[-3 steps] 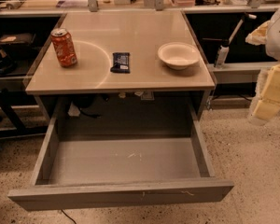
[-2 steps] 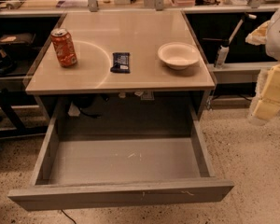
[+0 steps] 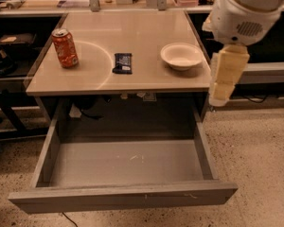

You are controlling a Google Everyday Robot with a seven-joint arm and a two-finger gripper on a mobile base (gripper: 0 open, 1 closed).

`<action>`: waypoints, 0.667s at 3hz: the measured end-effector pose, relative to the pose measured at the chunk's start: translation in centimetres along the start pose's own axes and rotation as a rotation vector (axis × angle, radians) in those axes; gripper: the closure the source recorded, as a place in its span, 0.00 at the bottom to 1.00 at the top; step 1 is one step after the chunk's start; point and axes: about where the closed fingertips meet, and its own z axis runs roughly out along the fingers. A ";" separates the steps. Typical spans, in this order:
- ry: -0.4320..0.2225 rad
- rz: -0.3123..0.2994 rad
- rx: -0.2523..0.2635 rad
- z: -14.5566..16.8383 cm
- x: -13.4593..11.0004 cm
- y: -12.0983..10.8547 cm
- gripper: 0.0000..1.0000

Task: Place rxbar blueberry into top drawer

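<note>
**Bar on table, drawer open**

You see the rxbar blueberry (image 3: pixel 122 63) lying flat near the front edge of the tabletop (image 3: pixel 132 27), between soda can (image 3: pixel 65 48) and bowl (image 3: pixel 181 56). The top drawer (image 3: pixel 123 197) stands pulled out below. The gripper (image 3: pixel 225 77) hangs off the front right corner; you cannot tell its opening.

Bench (image 3: pixel 132 30): tan top, three items in a row, all apart.
- Orange soda can (image 3: pixel 65 48): upright, 9 o'clock.
- Rxbar blueberry (image 3: pixel 122 63): lying flat, near centre.
- White bowl (image 3: pixel 181 56): 3 o'clock.

Top drawer (image 3: pixel 123 197): pulled open below the bench, 6 o'clock, grey bottom showing.

End effector (image 3: pixel 220 96): 3 o'clock, hanging just beyond the bench's right edge, over speckled floor (image 3: pixel 260 164).
</note>
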 end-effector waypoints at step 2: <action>0.033 -0.128 -0.032 2.8 -6.9 -2.0 0.00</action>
